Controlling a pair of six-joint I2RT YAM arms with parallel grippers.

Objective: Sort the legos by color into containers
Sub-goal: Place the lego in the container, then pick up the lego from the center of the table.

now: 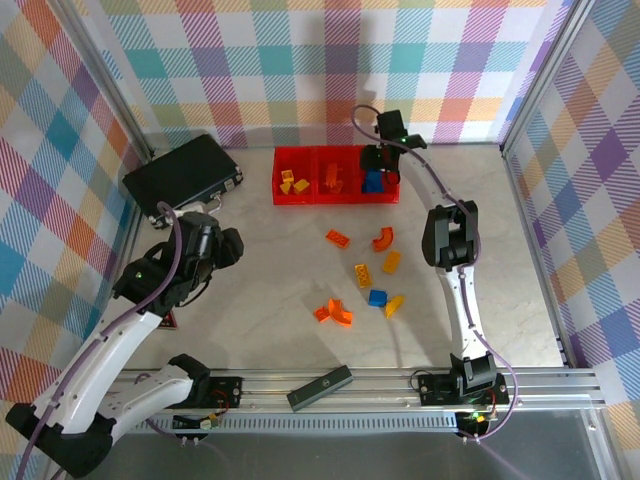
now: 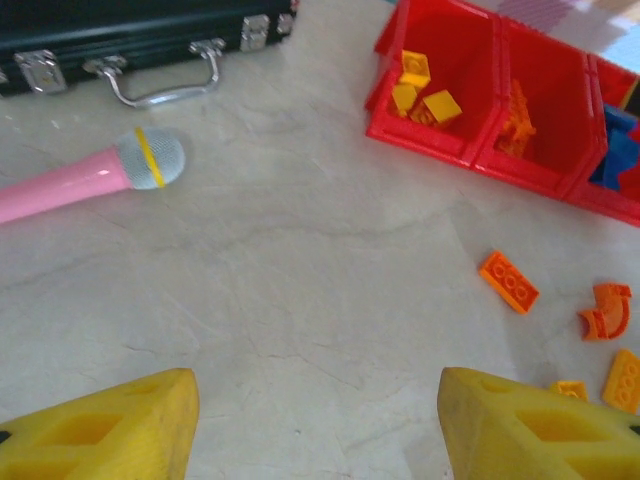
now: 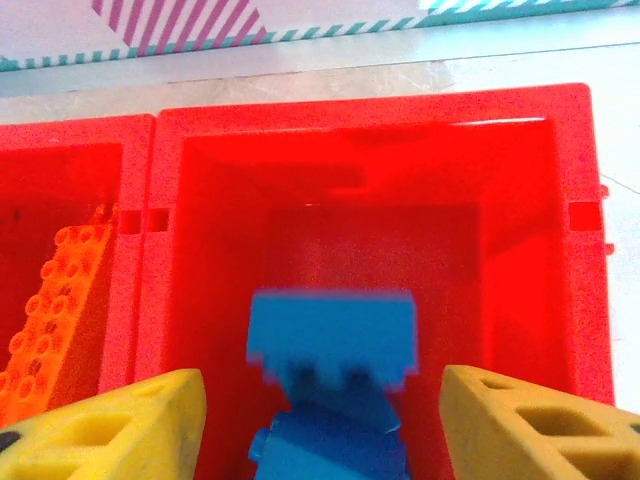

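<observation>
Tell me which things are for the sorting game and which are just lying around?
For the job: loose legos, red containers.
Just lying about: black case, pink microphone, black bar.

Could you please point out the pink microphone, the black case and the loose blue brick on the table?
pink microphone [image 2: 75, 185]: left wrist view, on its pink handle.
black case [image 1: 185, 172]: top external view, middle of its lid.
loose blue brick [image 1: 377, 297]: top external view, on its top face.
</observation>
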